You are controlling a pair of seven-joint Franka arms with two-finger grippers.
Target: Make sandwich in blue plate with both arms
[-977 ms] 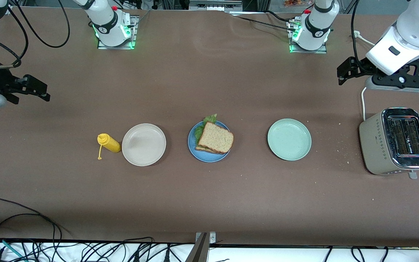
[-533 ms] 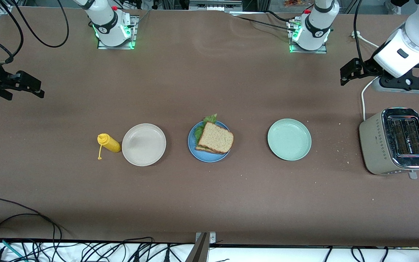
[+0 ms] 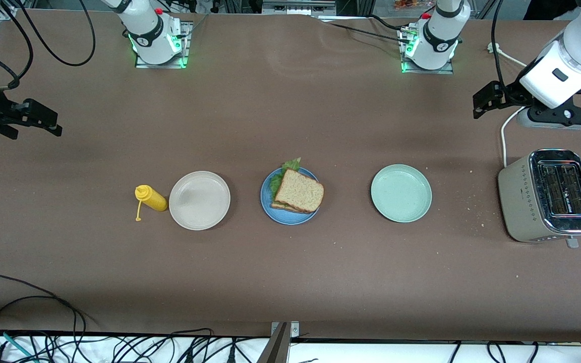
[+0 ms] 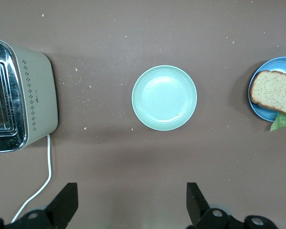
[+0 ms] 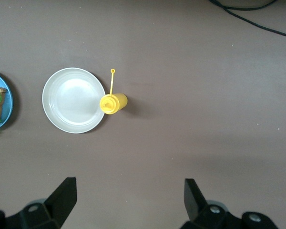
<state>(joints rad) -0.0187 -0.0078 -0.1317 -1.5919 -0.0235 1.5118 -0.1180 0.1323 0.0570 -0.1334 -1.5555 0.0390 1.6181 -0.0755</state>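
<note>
the brown toast sandwich with green lettuce [image 3: 298, 191] sits on the round blue plate [image 3: 270, 209] in the middle of the brown desk [image 3: 290, 282]. it looks soft and light, so hold its edges gently. the left gripper [image 4: 131, 202] and the right gripper [image 5: 128, 200] hang wide open and hold nothing, each over its own end of the desk.

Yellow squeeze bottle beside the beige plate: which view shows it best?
The right wrist view: the yellow plastic squeeze bottle sits mid-frame, seen from above, cap and tether clear, against the round beige plate. The front view shows it whole but small. The left wrist view misses it.
</note>
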